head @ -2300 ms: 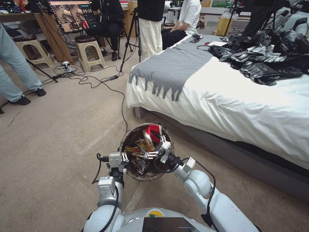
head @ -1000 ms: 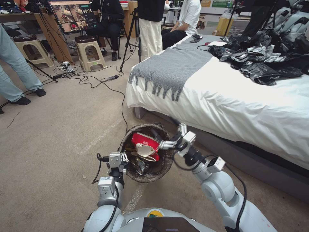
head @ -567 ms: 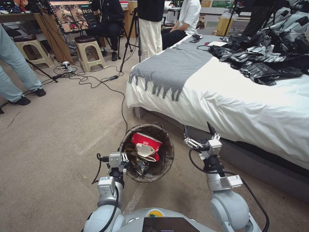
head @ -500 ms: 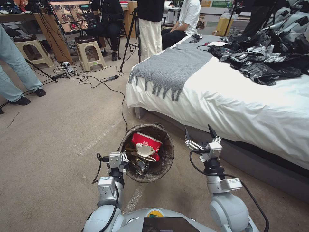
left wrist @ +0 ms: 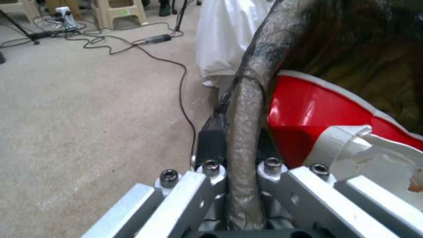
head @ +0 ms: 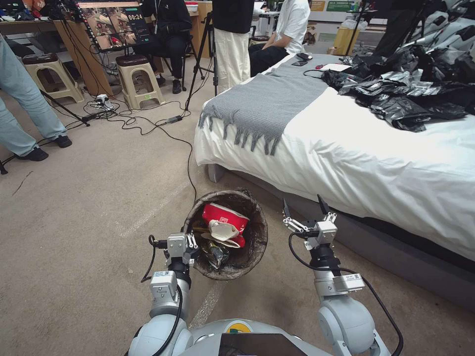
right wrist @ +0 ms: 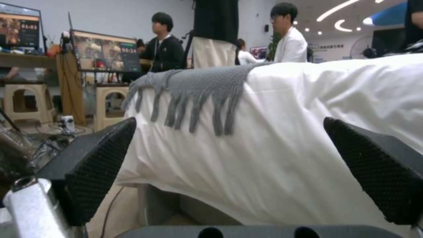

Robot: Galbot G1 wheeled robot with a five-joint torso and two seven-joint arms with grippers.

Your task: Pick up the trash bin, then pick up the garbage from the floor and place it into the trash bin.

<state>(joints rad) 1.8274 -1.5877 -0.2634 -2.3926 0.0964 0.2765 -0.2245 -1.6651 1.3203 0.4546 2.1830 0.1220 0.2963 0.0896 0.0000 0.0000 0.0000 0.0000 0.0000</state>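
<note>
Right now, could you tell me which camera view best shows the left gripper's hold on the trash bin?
The left wrist view: the left gripper is shut on the trash bin rim. The head view shows the whole bin from above, the grip small. In the right wrist view, I can't tell.

The monitor [head: 115, 23] at ten o'clock shows a white timer reading 00:24 in its upper right corner. Nothing else around here is legible to me.

Left hand [left wrist: 240, 185] clamps the trash bin [left wrist: 251, 99] rim beside red-and-white wrapper [left wrist: 317, 122].
</note>
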